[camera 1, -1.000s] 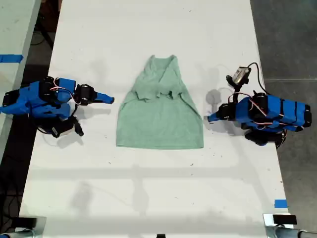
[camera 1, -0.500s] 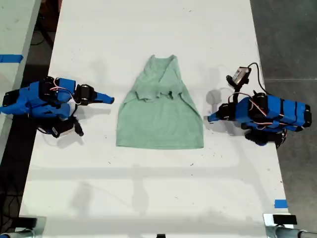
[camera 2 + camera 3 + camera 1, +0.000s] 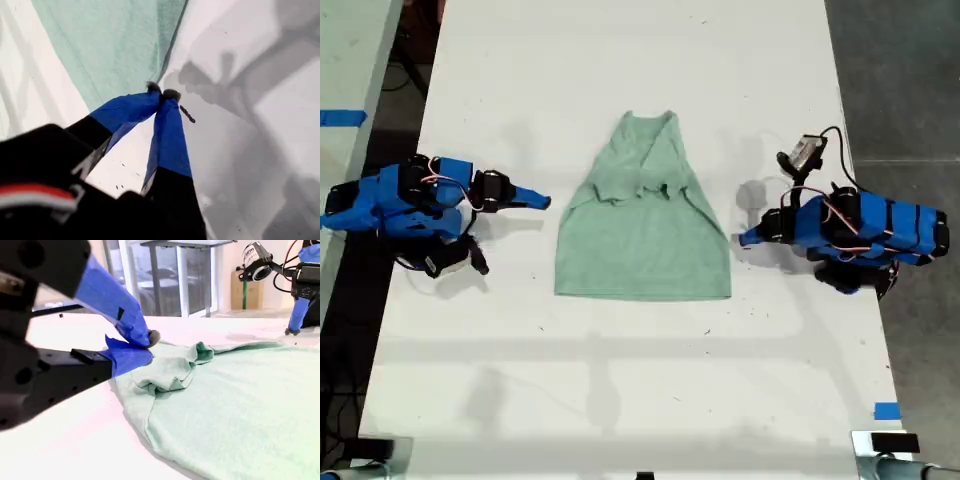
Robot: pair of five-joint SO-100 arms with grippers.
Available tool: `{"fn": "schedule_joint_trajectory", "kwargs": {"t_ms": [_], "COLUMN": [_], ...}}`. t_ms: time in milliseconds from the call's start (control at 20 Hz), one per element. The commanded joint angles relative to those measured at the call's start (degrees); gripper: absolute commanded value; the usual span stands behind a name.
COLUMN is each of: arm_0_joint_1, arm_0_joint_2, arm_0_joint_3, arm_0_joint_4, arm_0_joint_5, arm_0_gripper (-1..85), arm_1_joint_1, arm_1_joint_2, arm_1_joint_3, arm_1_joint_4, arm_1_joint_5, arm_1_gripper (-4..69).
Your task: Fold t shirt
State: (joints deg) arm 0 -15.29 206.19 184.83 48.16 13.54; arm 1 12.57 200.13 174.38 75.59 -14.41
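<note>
Exterior view: partly folded t shirt (image 3: 645, 235)

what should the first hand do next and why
Probably open my first hand: its jaws are shut and empty, with the tips just off the side edge of the t shirt, which lies flat on the table. Opening would let it pinch that edge.

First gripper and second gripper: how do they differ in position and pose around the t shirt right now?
My first gripper sits at the exterior view's right of the t shirt; my second gripper sits at its left. My first gripper's tips are close beside the shirt's side edge; my second gripper stands clearly apart, with bare table between. Both are shut, hold nothing, and point toward the shirt.
</note>
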Motion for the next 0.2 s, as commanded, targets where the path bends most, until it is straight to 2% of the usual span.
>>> {"fn": "schedule_joint_trajectory", "kwargs": {"t_ms": [0,150], "arm_0_joint_1": [-0.6,-0.5], "arm_0_joint_2": [0.4,0.4], "arm_0_joint_3": [0.3,0.3], "arm_0_joint_4": [0.0,0.1], "arm_0_joint_5": [-1.2,-1.3], "arm_0_gripper": [0.0,0.0], "arm_1_joint_1": [0.5,0.6], "arm_1_joint_2": [0.8,0.8], "arm_1_joint_3": [2.0,2.0], "arm_1_joint_4": [0.3,0.3], "arm_1_joint_5": [0.4,0.4], "arm_1_gripper": [1.2,1.2]}}
